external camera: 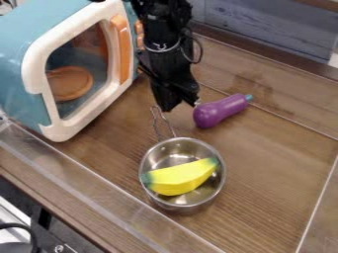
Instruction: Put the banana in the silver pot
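The yellow banana lies inside the silver pot, which stands on the wooden table toward the front. The pot's thin wire handle points back toward the arm. My black gripper hangs pointing down just behind the pot, above the far end of that handle, with its fingers shut and nothing between them. It is apart from the banana.
A teal-and-cream toy microwave with its door shut stands at the left, close beside the arm. A purple toy eggplant lies to the right of the gripper. A clear raised rim borders the table's front.
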Available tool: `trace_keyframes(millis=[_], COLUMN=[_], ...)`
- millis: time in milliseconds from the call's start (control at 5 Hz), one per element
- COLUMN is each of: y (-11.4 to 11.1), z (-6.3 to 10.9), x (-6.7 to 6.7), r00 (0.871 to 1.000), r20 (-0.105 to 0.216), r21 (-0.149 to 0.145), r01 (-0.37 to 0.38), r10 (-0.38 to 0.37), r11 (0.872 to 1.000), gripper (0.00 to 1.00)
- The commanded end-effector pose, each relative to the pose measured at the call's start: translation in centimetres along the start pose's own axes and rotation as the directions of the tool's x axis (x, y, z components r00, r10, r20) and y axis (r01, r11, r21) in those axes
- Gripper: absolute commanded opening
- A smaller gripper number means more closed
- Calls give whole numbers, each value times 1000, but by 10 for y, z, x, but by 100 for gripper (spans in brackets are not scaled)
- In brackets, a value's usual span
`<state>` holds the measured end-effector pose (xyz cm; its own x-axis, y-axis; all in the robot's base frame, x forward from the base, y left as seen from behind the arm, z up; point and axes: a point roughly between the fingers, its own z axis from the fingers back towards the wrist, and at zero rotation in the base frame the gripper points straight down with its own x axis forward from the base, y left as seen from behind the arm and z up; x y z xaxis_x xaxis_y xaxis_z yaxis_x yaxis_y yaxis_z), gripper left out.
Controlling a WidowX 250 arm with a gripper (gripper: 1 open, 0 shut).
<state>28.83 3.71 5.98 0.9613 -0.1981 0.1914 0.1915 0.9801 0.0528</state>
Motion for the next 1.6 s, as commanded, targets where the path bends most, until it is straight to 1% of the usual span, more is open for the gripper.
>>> trace_keyframes(millis=[0,200,800,1000,1200,1400], y=[8,14,10,9,10,13], z=[17,19,22,31,39,30], x=[3,-1,8,12,16,15], r00=[999,999,999,999,999,995], r20=[50,49,37,31,36,45], r21=[10,4,-17,-18,-17,-24], r01=[8,7,36,31,35,87], r10=[-9,-7,-35,-31,-34,-86], r11=[1000,1000,999,999,999,996], gripper=[0,0,0,0,0,0])
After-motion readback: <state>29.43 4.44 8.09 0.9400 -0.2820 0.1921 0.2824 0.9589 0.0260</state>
